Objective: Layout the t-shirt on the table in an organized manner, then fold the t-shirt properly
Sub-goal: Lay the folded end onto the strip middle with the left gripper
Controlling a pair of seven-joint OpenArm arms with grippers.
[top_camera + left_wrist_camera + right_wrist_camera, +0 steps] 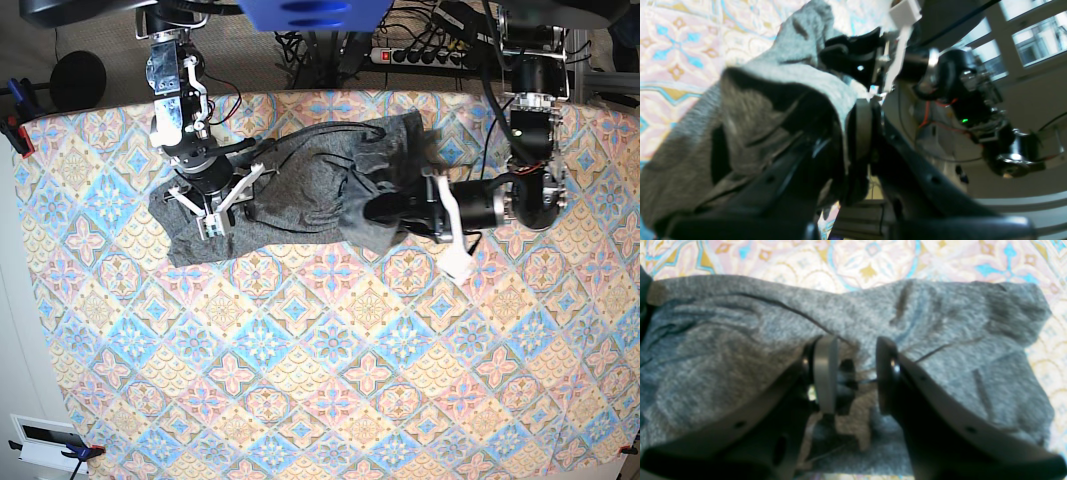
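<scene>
The t-shirt [300, 190] lies bunched in a wide band across the far half of the table [330, 380], between the two arms, wrinkled and not spread flat. Sleeves and collar cannot be told apart in the crumple.

The left gripper [385, 212] is clenched on a fold of the t-shirt at its end toward that arm. In the left wrist view the grey knit [750, 110] drapes over and between the fingers [862, 126], so the pinch point itself is hidden by cloth; the view is blurred and tilted, with the lower part filled by the dark gripper body.

The right gripper [212, 205] stands with its jaws parted, tips down above the other end of the shirt. In the right wrist view the pads [825, 373] sit apart with rumpled fabric [940, 323] under and between them. Nothing is clamped; whether the tips press the cloth is hard to tell through the blur.

No label, print or readable writing shows on the shirt or either arm. A power strip [420, 55] lies past the far table edge, its markings too small to read.
</scene>
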